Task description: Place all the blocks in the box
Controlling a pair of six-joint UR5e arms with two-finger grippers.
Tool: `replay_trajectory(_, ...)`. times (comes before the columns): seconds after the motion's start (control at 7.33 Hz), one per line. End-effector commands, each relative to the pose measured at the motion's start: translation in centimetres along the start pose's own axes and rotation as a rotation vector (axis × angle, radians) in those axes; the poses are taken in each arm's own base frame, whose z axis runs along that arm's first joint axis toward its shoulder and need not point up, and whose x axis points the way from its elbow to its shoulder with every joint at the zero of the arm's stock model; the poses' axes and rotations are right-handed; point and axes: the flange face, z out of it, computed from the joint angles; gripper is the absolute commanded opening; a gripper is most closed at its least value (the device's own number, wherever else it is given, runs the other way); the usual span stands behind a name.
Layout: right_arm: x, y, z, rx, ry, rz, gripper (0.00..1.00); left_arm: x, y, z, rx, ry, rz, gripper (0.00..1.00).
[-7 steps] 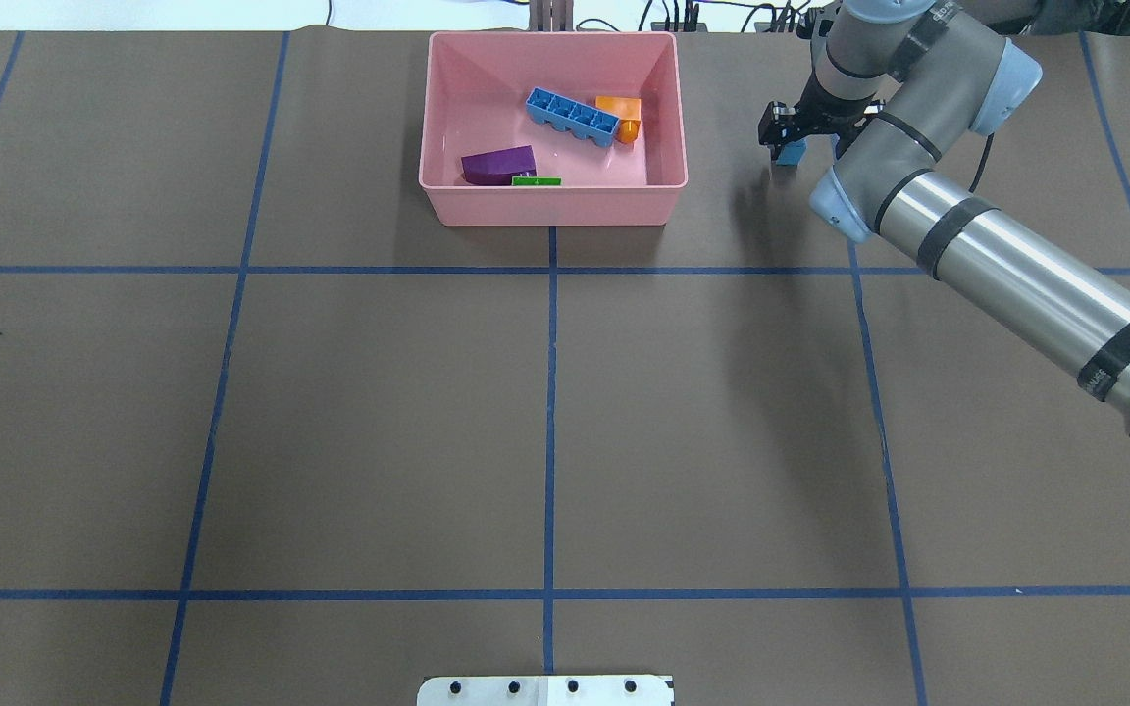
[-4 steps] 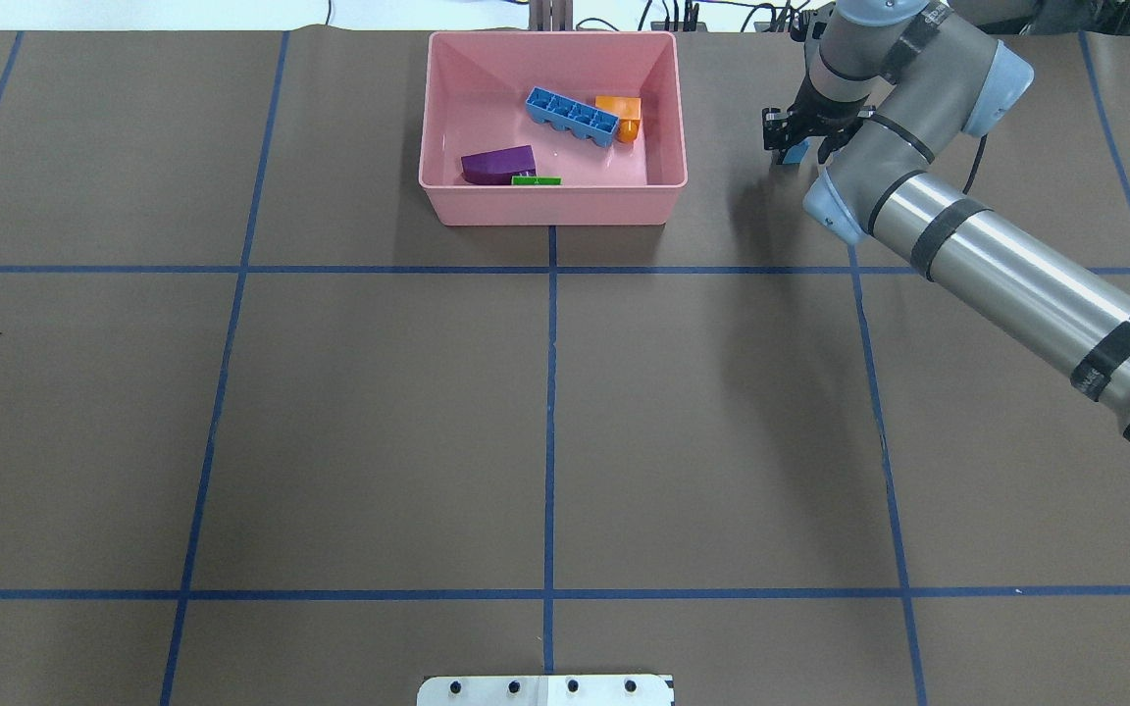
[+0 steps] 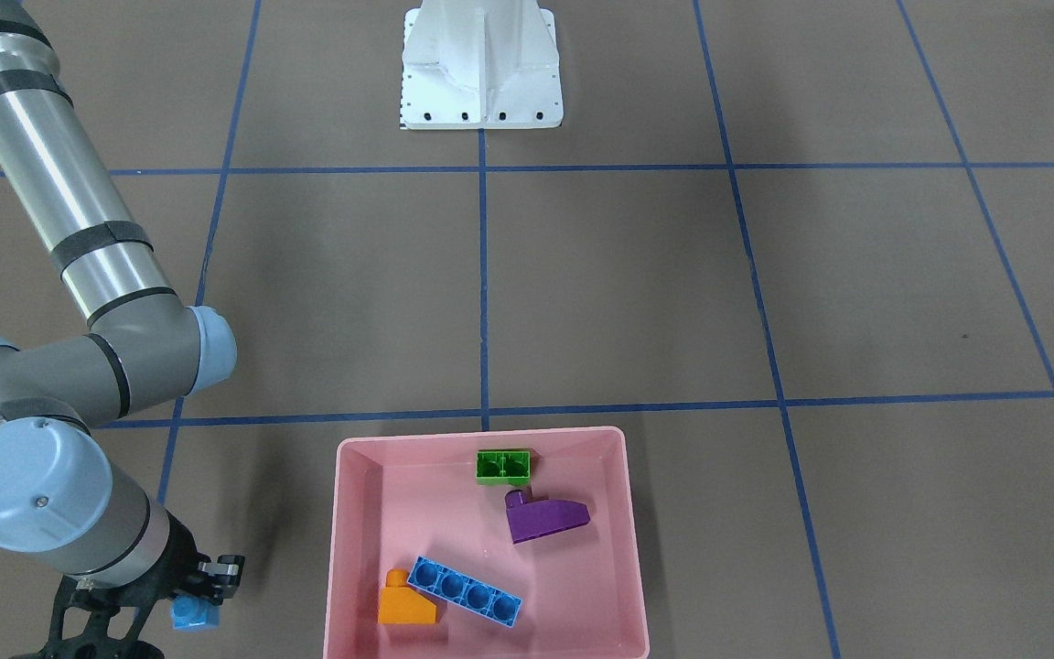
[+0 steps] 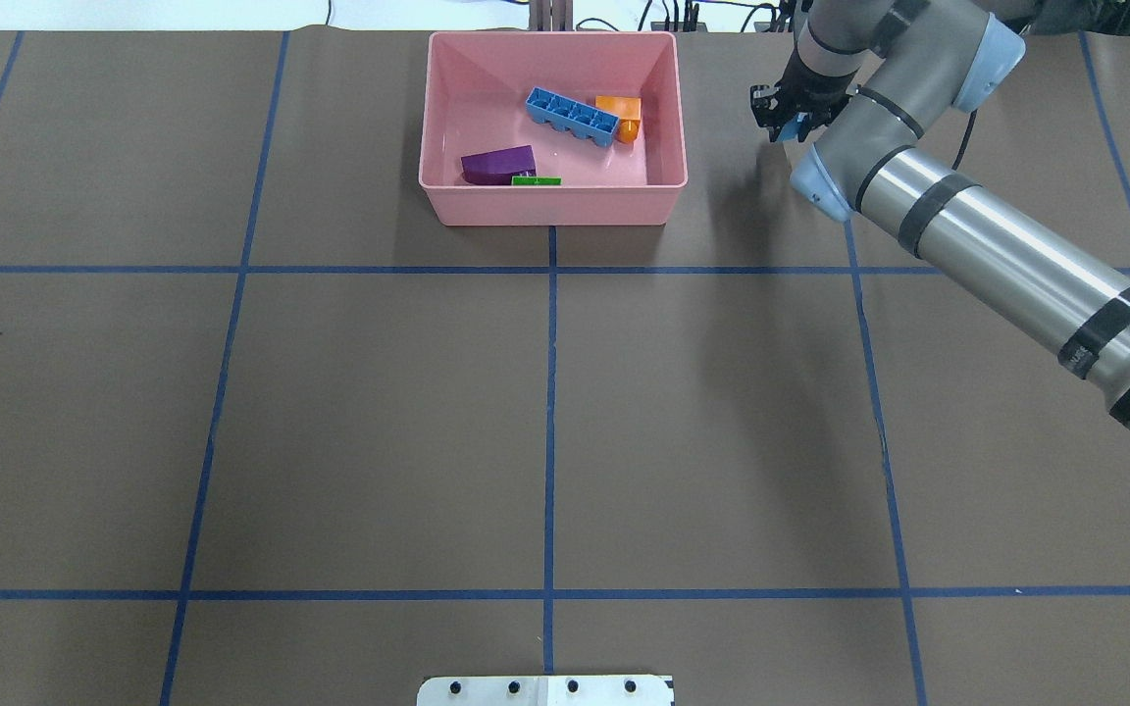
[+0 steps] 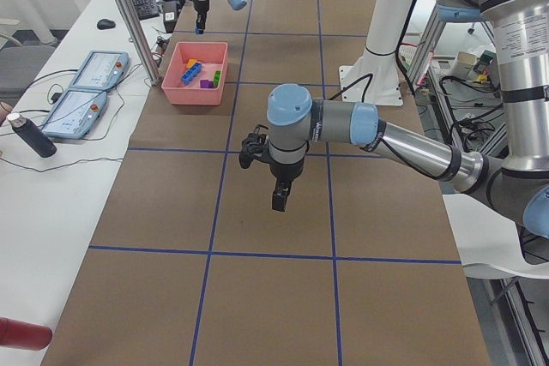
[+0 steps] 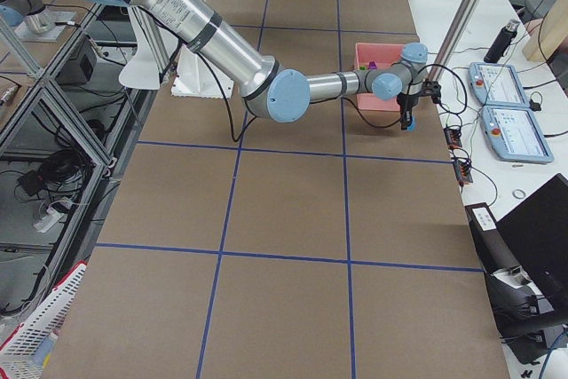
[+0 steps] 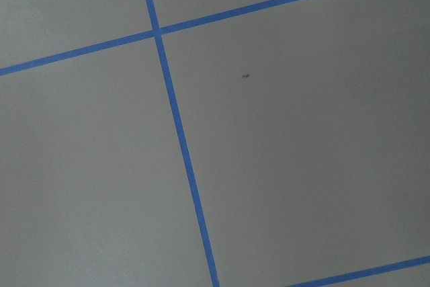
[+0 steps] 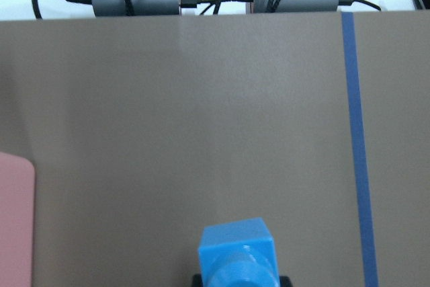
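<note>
A: Where's the tiny blue brick?
B: My right end effector [image 4: 789, 122] has clamped the tiny blue brick [image 8: 236, 253], just beside the pink box [image 4: 553, 208], not in it.
A: The others?
B: The long blue brick [image 4: 572, 116], orange brick [image 4: 621, 106], purple brick [image 4: 498, 164] and green brick [image 4: 536, 181] lie inside.
A: Left side?
B: My left end effector [image 5: 280, 199] hangs over the desk [image 5: 274, 297]; it's empty, but I can't tell whether it's open or closed.
</note>
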Motion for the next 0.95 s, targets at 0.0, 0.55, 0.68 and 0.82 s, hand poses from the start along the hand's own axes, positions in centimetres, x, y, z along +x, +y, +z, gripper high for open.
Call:
replay_trajectory(0.0, -7.5, -2.7, -8.9, 0.016, -0.024, 0.065, 0.00, 0.2, 0.4, -0.1, 0.001, 0.000, 0.000, 1.00)
replay_trajectory(0.55, -21.9, 6.1, -7.2, 0.021, -0.143, 0.168, 0.99, 0.1, 0.4, -0.1, 0.002, 0.000, -0.004, 1.00)
replay_trajectory(0.68, -23.1, 7.5, -7.5, 0.019, -0.166, 0.153, 1.00, 0.1, 0.4, 0.0, -0.001, 0.001, -0.006, 1.00)
replay_trajectory(0.82, -22.2, 9.3, -8.5, 0.010, -0.184, 0.141, 1.00, 0.0, 0.3, 0.1, -0.002, 0.002, -0.007, 1.00)
